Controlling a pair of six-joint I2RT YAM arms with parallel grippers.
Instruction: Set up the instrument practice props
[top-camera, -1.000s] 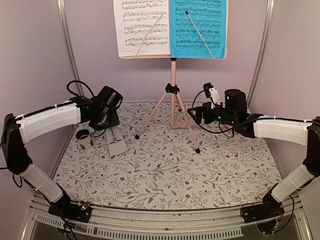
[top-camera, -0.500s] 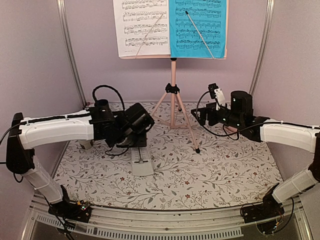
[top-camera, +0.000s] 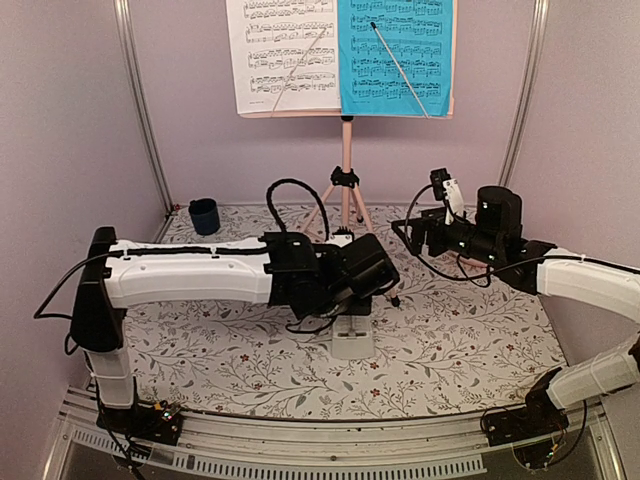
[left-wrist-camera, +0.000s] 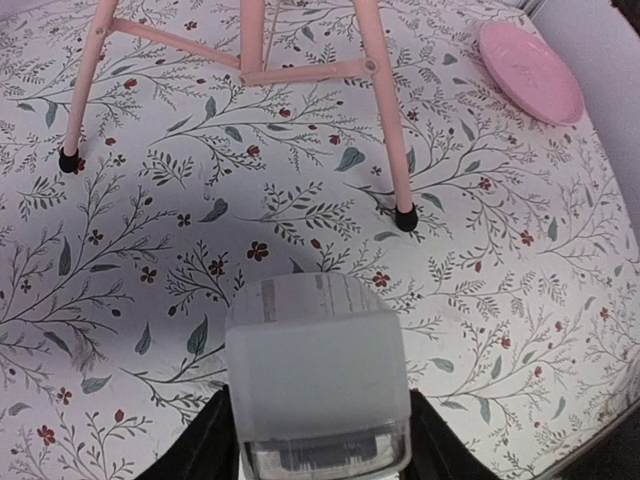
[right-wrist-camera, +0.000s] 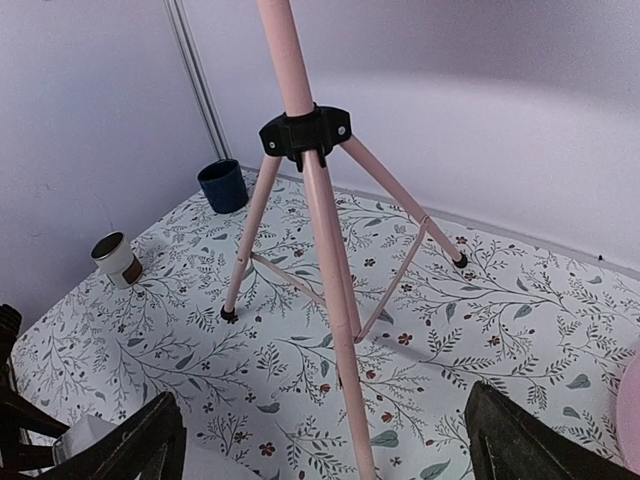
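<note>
The pink tripod music stand (top-camera: 346, 190) stands at the back centre, with a white sheet (top-camera: 280, 55) and a bright blue sheet (top-camera: 395, 55) of printed music on its desk. My left gripper (top-camera: 355, 300) is shut on the small white metronome (top-camera: 352, 338) and holds it low over the cloth, just in front of the stand's legs. In the left wrist view the metronome (left-wrist-camera: 318, 380) sits between my left gripper's (left-wrist-camera: 318, 445) dark fingers. My right gripper (top-camera: 415, 235) is open and empty, right of the stand. In the right wrist view it (right-wrist-camera: 325, 450) faces the stand's legs (right-wrist-camera: 320, 250).
A dark blue cup (top-camera: 204, 215) stands at the back left, also in the right wrist view (right-wrist-camera: 224, 186). A small white-and-brown can (right-wrist-camera: 116, 260) stands near the left wall. A pink plate (left-wrist-camera: 530, 72) lies to the right of the stand. A floral cloth (top-camera: 450, 340) covers the table.
My left arm has swung from the left side to the centre, carrying the metronome to just in front of the stand. My right gripper has drifted a little right and up.
</note>
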